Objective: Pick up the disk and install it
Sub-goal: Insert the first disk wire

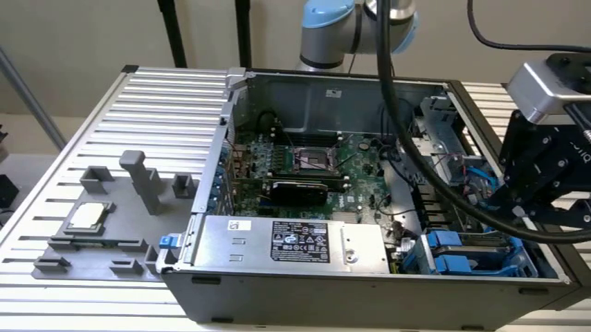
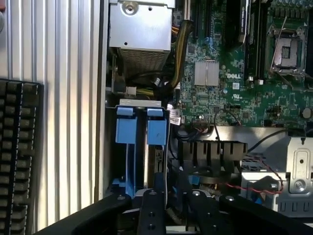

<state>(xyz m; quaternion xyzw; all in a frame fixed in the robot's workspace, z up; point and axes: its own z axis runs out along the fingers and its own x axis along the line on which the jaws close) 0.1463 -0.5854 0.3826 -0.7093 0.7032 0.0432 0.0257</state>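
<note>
Your gripper (image 1: 528,207) hangs over drive bay (image 1: 520,265) at case's (image 1: 369,297) near corner, just above disk (image 2: 156,133) standing on edge, possibly slotted. Can't tell whether it's gripping.

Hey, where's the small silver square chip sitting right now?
In the exterior view, the chip lies on the grey fixture at the exterior view's left, outside the open computer case, near the fixture's upright post.
</note>
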